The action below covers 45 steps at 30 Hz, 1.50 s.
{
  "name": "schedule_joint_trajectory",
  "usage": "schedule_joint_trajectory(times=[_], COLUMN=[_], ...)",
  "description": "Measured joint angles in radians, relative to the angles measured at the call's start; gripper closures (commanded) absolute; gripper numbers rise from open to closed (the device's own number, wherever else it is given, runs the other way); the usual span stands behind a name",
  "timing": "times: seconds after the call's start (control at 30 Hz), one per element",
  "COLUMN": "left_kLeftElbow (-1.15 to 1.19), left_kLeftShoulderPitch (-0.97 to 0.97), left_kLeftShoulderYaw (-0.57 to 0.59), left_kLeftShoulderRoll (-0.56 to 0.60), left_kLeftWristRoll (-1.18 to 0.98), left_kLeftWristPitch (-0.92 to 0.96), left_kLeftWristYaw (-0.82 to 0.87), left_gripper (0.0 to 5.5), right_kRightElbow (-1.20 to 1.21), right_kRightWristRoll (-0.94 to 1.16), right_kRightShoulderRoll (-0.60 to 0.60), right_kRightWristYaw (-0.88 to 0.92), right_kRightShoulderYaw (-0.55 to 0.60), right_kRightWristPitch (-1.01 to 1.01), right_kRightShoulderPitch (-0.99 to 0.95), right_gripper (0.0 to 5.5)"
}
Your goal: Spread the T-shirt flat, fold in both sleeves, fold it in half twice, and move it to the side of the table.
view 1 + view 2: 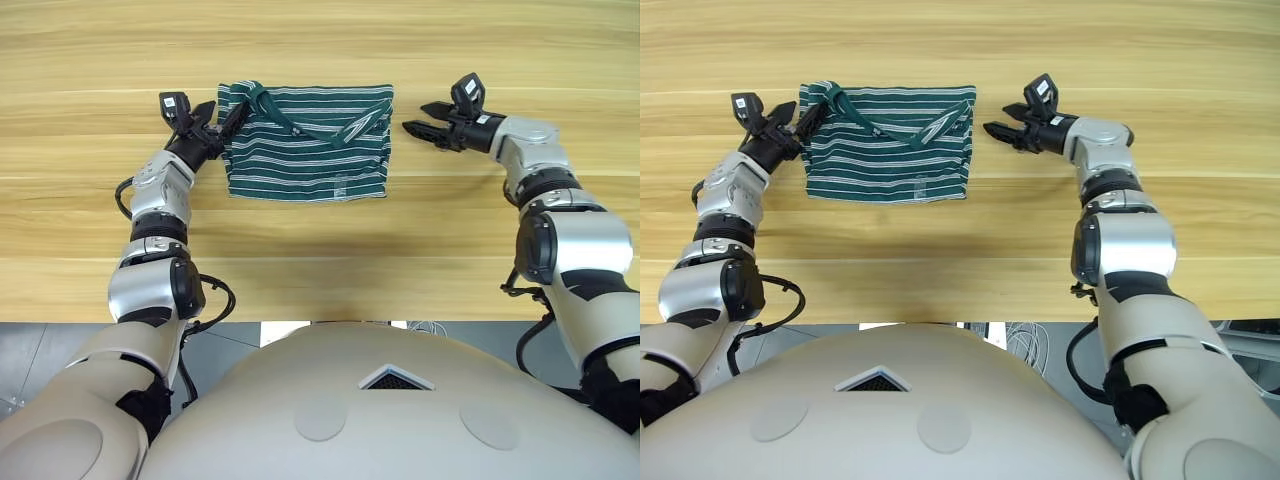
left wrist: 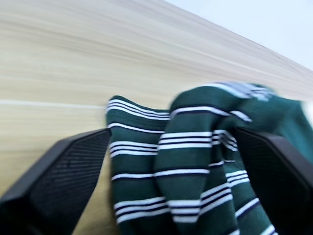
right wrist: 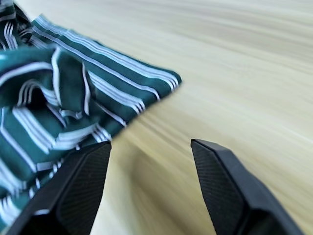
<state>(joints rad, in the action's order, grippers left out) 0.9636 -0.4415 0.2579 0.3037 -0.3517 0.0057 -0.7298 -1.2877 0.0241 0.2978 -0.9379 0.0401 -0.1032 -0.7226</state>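
Observation:
A green T-shirt with white stripes (image 1: 308,150) lies folded into a rough rectangle on the wooden table (image 1: 320,250), its collar and a loose fold on top. My left gripper (image 1: 224,115) is at the shirt's left edge near the far corner, open, with a bunched fold of cloth (image 2: 186,161) between its two black fingers (image 2: 63,181). My right gripper (image 1: 413,117) stands open just to the right of the shirt's right edge, a short gap away and low over the bare wood. In the right wrist view the shirt's corner (image 3: 54,98) lies beside the right gripper (image 3: 151,147), not between its fingers.
Bare wooden tabletop extends on every side of the shirt, with wide room toward the front edge (image 1: 320,318) and to the far right. Cables hang below the table's front edge.

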Motion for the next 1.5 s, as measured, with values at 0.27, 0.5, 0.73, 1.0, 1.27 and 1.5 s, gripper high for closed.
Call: schedule_joint_trajectory(times=[0.27,0.5,0.73,1.0,1.27,1.5], left_kLeftElbow=[-0.103,-0.443,-0.839,-0.964,-1.0,-0.974], left_kLeftShoulderPitch=[0.045,0.26,0.408,0.472,0.505,0.48], left_kLeftShoulderYaw=[0.02,0.105,0.2,0.155,0.124,0.083], left_kLeftShoulderRoll=[-0.026,-0.002,-0.048,-0.1,-0.101,-0.102], left_kLeftWristRoll=[-0.002,-0.005,-0.118,-0.12,-0.104,-0.079], left_kLeftWristPitch=[0.068,-0.026,-0.127,-0.149,-0.154,-0.165], left_kLeftWristYaw=[0.042,0.141,0.219,0.247,0.271,0.273], left_gripper=[0.13,0.13,0.13,0.13,0.13,0.13], right_kRightElbow=[0.123,0.313,0.671,0.241,0.069,0.096], right_kRightWristRoll=[0.019,0.108,0.059,-0.073,-0.155,-0.173], right_kRightShoulderRoll=[-0.016,0.006,-0.153,-0.43,-0.425,-0.197], right_kRightWristYaw=[-0.083,-0.06,-0.038,0.3,0.329,-0.163], right_kRightShoulderYaw=[-0.004,0.068,-0.163,-0.255,-0.344,-0.474], right_kRightWristPitch=[-0.117,-0.192,-0.089,-0.03,-0.094,-0.608], right_kRightShoulderPitch=[0.035,0.123,0.325,0.114,0.068,0.147], right_gripper=[2.46,2.46,2.46,2.46,2.46,2.46])
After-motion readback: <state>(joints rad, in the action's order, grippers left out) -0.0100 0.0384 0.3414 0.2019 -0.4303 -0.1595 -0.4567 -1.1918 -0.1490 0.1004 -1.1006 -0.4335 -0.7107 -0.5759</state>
